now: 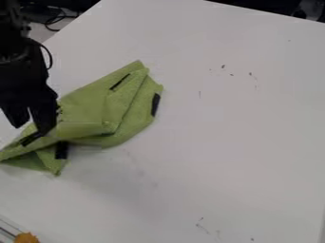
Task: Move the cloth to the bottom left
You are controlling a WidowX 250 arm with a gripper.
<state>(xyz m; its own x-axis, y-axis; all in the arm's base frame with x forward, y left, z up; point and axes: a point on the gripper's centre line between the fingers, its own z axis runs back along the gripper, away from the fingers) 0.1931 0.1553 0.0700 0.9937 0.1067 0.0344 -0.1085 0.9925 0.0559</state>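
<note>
The gripper point(30, 125) hangs at the left side of the view, with its two fingers spread apart. Its right finger overlaps the left part of the green cloth point(95, 111), while the left finger is just off the cloth's upper edge. Whether the fingertips touch the fabric, I cannot tell. Crumpled and folded, the cloth runs from the left edge up to a corner near the upper middle, with several black patches on it.
A white table point(222, 142) lies under the cloth. In the bottom left corner is an orange object point(26, 238) beside a thin, clear-looking edge. Dark cables point(56, 19) lie beyond the table at the upper left. Small dark marks dot the tabletop.
</note>
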